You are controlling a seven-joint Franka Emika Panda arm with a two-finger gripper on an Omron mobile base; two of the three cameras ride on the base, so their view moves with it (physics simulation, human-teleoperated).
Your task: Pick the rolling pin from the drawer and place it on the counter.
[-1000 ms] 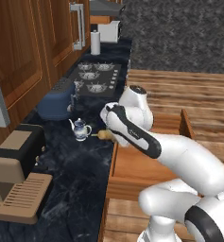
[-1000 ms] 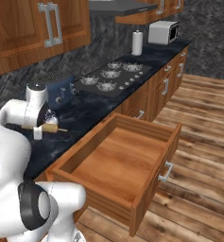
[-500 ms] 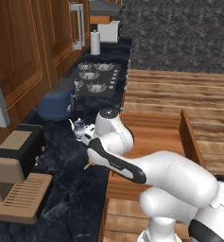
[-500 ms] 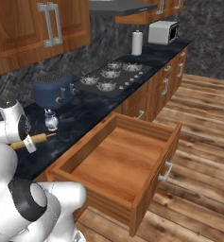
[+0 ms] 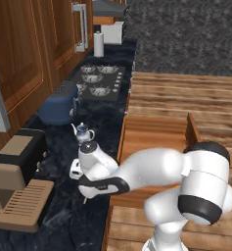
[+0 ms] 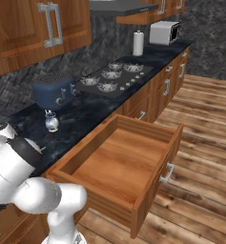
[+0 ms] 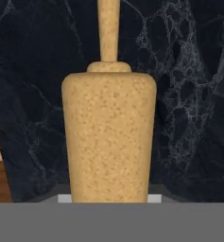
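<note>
Left base view: the white arm's gripper (image 5: 84, 192) hangs low over the dark marbled stone counter (image 5: 68, 220). Right base view: the reddish-brown wooden drawer (image 6: 115, 164) stands open. Hand view: jaws clamp the tan wooden rolling pin (image 7: 108, 137) above the counter. No writing is legible.

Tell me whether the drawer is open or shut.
Open. The drawer stands pulled far out from the cabinets, its bare wooden bottom exposed, nothing visible inside.

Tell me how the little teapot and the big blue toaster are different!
The teapot is small, pale and rounded with a spout; the toaster is much bigger, dark blue and boxy. The teapot stands nearer the open drawer; the toaster sits back by the stove. Both stand upright on the dark counter.
</note>
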